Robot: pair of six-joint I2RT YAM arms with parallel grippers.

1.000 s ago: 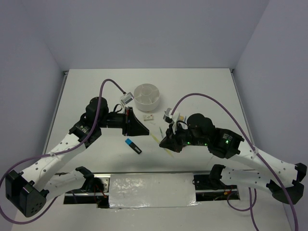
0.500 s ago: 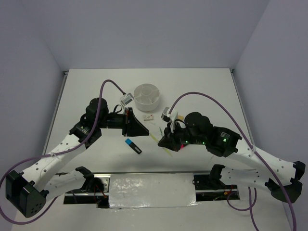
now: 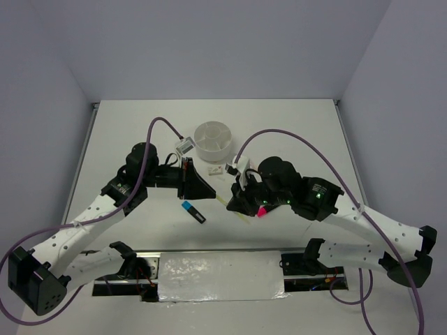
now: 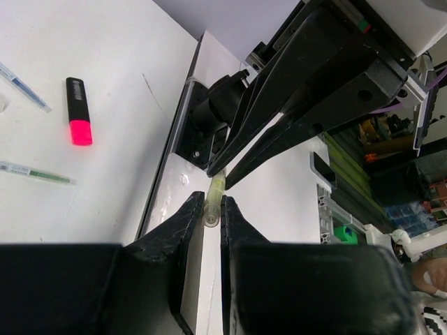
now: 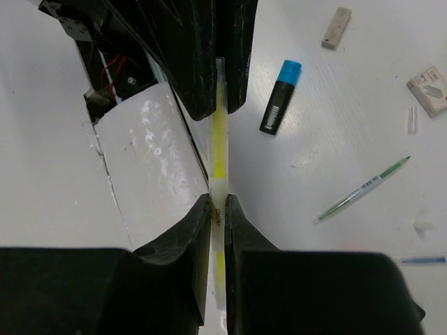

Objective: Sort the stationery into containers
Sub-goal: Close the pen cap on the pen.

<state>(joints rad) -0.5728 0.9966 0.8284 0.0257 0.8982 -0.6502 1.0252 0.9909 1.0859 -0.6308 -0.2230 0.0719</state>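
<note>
Pretty plain setup: pale lilac-grey walls (image 3: 223, 49) on three sides, a flat matte white tabletop (image 3: 293, 125), and a shiny silver panel (image 3: 220, 276) along the near edge between the two arm bases. Starting on the left, the left pincer (image 4: 211, 203) points rightward and is pinched tight on one end of the thin yellow plastic pen (image 5: 218, 139). Just on the near side of it, a stubby blue-and-black highlighter (image 3: 193, 211) lies flat by itself. Further back stands the round white plastic organiser cup (image 3: 213, 152), split into compartments, with a small white block eraser (image 3: 215, 168) lying just in front of it. Moving right, the right pincer (image 5: 217, 206) faces the left one and is clamped on the same pen further along, so the pen bridges the two. The pen hangs well above the tabletop. A stubby pink-and-black highlighter (image 4: 78, 112) peeks out beside the right arm in the overhead view. A thin green pen (image 5: 363, 190) and a thin light-blue pen (image 4: 24, 87) lie near it. Purple cables (image 3: 283, 131) loop over both arms.
</note>
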